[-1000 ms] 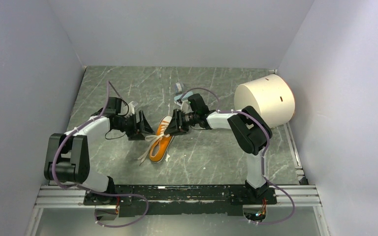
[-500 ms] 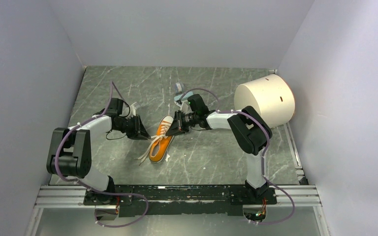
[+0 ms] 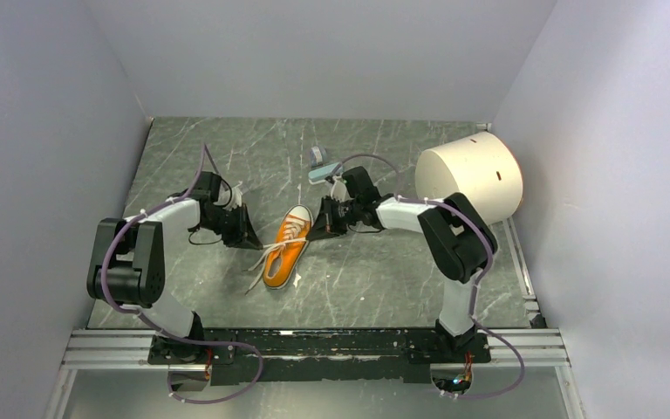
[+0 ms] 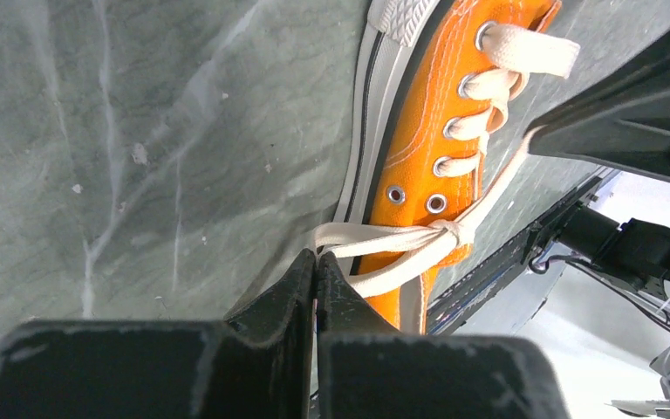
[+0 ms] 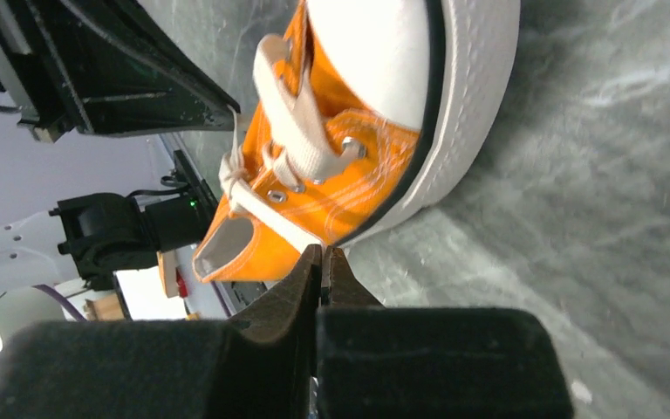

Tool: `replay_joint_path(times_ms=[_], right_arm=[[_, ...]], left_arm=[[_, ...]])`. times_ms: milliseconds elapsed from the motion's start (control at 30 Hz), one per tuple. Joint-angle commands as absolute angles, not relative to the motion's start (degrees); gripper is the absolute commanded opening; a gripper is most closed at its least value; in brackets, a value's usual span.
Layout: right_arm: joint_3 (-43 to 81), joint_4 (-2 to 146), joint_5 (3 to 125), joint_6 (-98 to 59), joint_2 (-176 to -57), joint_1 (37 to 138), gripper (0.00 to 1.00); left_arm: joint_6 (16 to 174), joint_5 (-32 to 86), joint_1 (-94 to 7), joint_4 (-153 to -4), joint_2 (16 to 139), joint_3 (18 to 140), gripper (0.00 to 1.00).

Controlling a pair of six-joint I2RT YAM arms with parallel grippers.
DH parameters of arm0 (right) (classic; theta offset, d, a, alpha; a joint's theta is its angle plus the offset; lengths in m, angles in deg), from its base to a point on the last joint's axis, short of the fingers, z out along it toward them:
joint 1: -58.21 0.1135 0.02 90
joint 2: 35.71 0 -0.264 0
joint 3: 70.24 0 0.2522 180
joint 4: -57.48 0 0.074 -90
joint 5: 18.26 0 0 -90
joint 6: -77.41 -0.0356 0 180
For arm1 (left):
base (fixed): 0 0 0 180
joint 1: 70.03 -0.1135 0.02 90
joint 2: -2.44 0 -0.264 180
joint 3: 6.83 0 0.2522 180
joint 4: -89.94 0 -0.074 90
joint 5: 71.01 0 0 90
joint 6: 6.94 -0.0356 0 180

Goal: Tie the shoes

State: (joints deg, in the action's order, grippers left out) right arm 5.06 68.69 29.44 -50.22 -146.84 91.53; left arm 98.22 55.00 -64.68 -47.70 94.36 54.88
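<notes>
L gripper (image 4: 317, 260) clenched on lace (image 4: 375, 236) left of sneaker (image 3: 284, 251); R gripper (image 5: 323, 255) likewise, lace end hidden betw. tips; toe cut off in wrist views; bare table (image 3: 366, 284) nearside; white drum (image 3: 471, 175) far right.

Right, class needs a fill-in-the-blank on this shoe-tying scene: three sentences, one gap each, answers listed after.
1. The sneaker has a white sole and ___ canvas.
2. The left gripper and right gripper are each shut on a ___ of the sneaker.
3. The cream cylinder lies on the robot's ___ side.
Missing words: orange; lace; right.
</notes>
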Motion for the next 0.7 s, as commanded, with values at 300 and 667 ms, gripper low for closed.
replay_joint_path(times_ms=[300, 667], right_arm=[[-1.7, 66.4, 39.3, -49.9, -144.0, 88.7, 0.00], [-7.2, 61.6, 41.0, -50.1, -144.5, 85.7, 0.00]], left_arm=[[103.1, 42.1, -65.2, -41.1, 94.8, 53.9, 0.05], [104.9, 38.1, -65.2, -40.4, 91.9, 52.4, 0.05]])
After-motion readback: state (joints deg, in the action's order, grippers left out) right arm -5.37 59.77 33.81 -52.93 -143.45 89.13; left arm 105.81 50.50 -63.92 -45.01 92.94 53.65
